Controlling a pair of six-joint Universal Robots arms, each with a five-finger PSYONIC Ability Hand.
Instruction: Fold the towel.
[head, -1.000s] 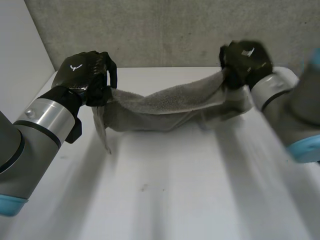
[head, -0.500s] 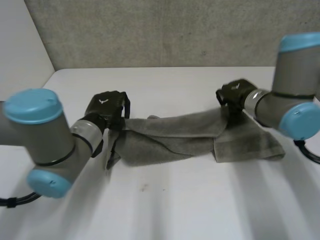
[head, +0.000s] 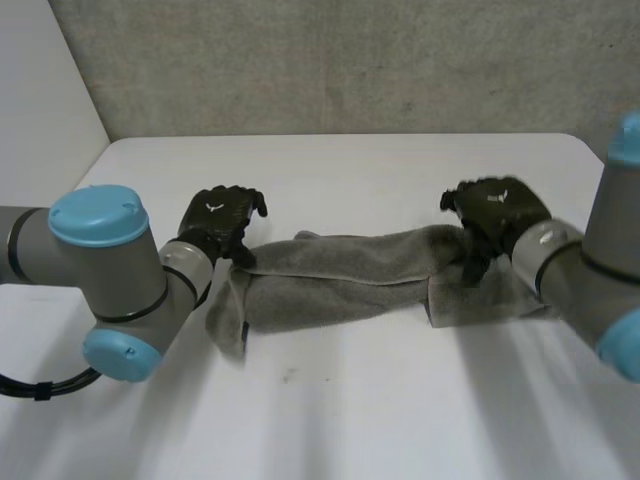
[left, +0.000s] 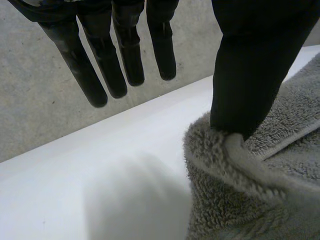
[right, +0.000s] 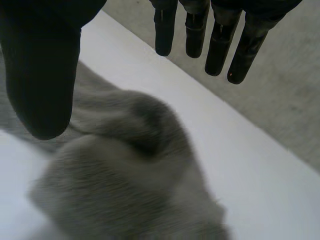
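Towel (head: 350, 275) bunched on table (head: 350, 400) — left hand (head: 222, 218), right hand (head: 495, 210) both spread wide.

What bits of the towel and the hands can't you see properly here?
- Head view: the right arm covers one end of the towel.
- Head view: the towel's top layer hides the folds inside.
- Left wrist view: the left hand's thumb hides the towel edge under it; the frame cuts off the rest.
- Right wrist view: the towel by the right hand is blurred; thumb contact unclear.
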